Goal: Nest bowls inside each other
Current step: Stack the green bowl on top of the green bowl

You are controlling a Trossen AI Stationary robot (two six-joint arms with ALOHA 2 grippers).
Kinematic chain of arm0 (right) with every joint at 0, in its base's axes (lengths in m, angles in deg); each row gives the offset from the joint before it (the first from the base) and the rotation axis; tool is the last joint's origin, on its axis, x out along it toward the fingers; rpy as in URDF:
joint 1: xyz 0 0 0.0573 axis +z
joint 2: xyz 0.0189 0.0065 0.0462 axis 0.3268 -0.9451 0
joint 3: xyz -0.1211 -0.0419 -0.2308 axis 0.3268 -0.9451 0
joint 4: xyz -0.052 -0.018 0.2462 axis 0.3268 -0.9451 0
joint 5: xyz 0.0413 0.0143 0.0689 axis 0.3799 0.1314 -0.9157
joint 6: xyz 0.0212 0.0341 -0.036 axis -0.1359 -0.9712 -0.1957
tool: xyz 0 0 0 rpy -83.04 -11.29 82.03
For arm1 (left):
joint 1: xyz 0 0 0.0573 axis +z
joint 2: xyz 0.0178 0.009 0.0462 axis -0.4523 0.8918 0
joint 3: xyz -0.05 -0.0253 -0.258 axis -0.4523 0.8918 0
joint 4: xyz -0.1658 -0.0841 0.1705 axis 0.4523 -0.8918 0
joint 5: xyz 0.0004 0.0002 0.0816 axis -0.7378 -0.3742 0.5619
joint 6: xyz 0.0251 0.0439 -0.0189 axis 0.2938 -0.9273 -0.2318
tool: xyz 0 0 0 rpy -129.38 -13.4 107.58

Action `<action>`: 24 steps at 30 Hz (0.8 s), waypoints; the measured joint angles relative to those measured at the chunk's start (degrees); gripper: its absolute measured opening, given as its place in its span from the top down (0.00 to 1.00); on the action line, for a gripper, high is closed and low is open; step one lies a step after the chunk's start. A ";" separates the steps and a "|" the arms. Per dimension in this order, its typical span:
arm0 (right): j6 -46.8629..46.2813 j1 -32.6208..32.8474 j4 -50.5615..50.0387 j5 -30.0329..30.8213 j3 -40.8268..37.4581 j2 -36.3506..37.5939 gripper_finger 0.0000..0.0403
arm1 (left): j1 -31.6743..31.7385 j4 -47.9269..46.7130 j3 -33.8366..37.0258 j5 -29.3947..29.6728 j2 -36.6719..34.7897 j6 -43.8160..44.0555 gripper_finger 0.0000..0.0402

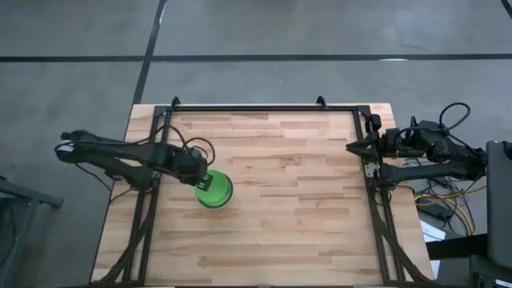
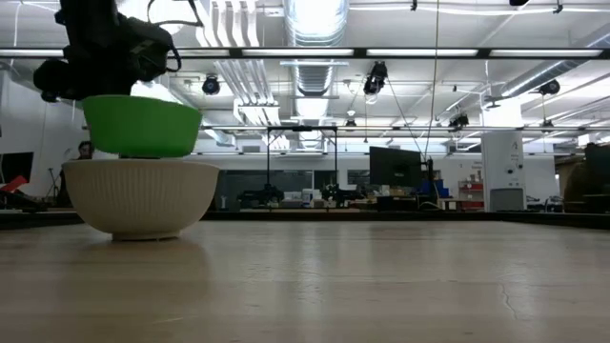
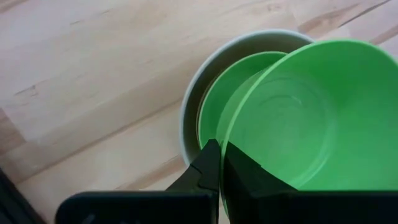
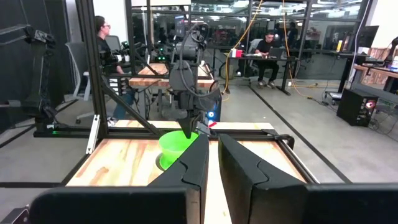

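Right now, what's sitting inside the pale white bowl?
A green bowl is nested in the white bowl. The left end effector holds a second green bowl above, covering most of the inside, so anything deeper is hidden.

The wooden surface of pale planks is edged by a black metal frame. Around it lies a grey concrete floor crossed by dark lines. Beyond the surface's far edge, strip lights and silver ducting run overhead, with glass partitions and desks where people sit (one in a chair).
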 joint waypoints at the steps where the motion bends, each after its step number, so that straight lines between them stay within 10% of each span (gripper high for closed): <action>1: 0.00 0.01 0.00 -0.01 0.01 0.00 0.92 | 0.28 0.45 0.39 -0.07 0.00 -0.11 0.99; 24: 0.02 0.01 0.00 0.01 0.01 0.01 0.92 | 1.78 10.22 8.12 -1.01 0.00 -1.32 0.99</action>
